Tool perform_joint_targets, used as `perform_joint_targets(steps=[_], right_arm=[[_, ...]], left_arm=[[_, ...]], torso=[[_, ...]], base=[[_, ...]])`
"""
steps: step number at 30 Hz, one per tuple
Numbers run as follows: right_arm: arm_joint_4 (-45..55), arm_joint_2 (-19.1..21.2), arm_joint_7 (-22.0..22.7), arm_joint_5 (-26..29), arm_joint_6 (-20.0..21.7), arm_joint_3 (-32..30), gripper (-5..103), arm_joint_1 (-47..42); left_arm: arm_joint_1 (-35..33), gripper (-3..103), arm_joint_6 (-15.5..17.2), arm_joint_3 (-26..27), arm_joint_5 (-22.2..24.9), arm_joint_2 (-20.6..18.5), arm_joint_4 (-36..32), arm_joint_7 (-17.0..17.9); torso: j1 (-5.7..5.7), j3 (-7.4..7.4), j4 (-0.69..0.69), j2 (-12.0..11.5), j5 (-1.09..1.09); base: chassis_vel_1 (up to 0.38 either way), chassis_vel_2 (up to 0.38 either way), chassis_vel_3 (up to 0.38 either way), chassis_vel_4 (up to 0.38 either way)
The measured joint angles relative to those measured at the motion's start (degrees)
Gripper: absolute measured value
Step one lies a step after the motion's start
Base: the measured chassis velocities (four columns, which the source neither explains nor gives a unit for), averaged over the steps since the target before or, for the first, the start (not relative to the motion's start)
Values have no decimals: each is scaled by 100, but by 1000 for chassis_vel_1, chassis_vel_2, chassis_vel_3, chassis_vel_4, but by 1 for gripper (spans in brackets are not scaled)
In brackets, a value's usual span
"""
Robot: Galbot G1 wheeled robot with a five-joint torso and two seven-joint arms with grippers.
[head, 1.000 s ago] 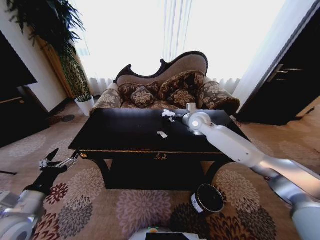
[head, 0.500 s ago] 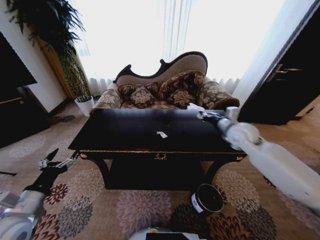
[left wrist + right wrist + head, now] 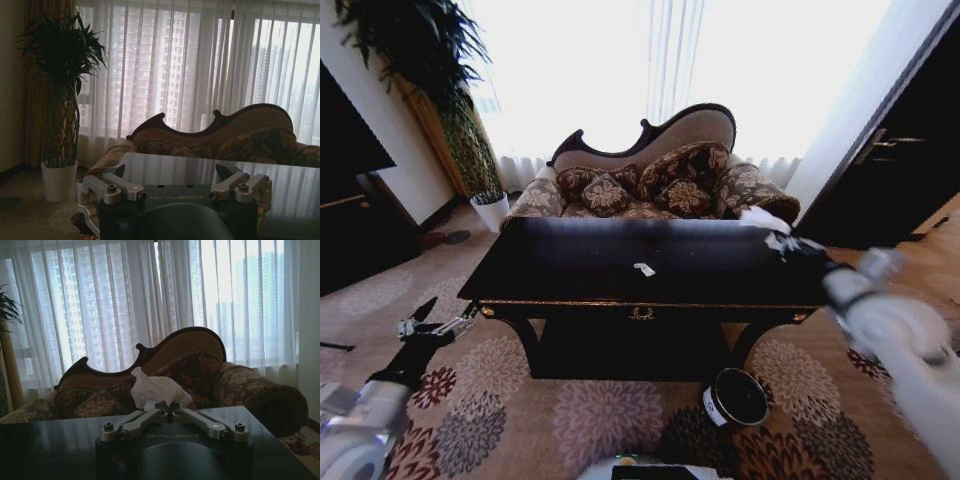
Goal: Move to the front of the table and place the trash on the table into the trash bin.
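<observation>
Head view: right end effector (image 3: 782,238) grasps a paper wad (image 3: 760,217) over the table (image 3: 640,302)'s right edge; left end effector (image 3: 438,325) released.

Right arm: extended from the lower right of the head frame toward centre right, wrist raised, right pincer (image 3: 778,238) clamped on a crumpled white paper wad (image 3: 758,217). Left arm: parked at lower left, left pincer (image 3: 438,322) spread wide, holding nothing.
</observation>
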State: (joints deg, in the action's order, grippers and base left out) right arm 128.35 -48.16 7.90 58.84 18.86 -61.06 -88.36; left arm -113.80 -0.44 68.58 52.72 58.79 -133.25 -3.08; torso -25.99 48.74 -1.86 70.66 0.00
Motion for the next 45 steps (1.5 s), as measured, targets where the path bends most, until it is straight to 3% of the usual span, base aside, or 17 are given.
perform_joint_targets(steps=[6,8,15,19,31,36,45], right_arm=[[217,-963,-403,-237,-482,-389,0,-1096],[203,-1122,-429,-269,-551,-384,0,-1182],[-137,-2347,-636,-839,-1161,119,0,-1453],[-461,-2609,-699,-1205,-1458,386,0,-1479],[-1699,-2854,-765,-2215,-2197,1134,0,-1353],[-2160,-2882,-753,-2368,-2267,1378,0,-1177],[-4005,-2837,-661,-2790,-2723,2131,0,-403]], left_arm=[[0,100,0,0,0,0,0,0],[0,100,0,0,0,0,0,0],[0,100,0,0,0,0,0,0],[0,100,0,0,0,0,0,0],[0,100,0,0,0,0,0,0],[0,100,0,0,0,0,0,0],[0,100,0,0,0,0,0,0]], torso=[[0,0,-1,0,-2],[0,0,0,0,-2],[-1,0,0,0,-2],[-1,1,1,0,-1],[-1,1,0,-1,0],[-2,1,0,-1,-1],[-2,1,1,-1,0]], base=[[0,0,0,0],[0,0,0,0],[0,0,0,0],[0,0,0,0],[0,0,0,0],[0,0,0,0],[0,0,0,0]])
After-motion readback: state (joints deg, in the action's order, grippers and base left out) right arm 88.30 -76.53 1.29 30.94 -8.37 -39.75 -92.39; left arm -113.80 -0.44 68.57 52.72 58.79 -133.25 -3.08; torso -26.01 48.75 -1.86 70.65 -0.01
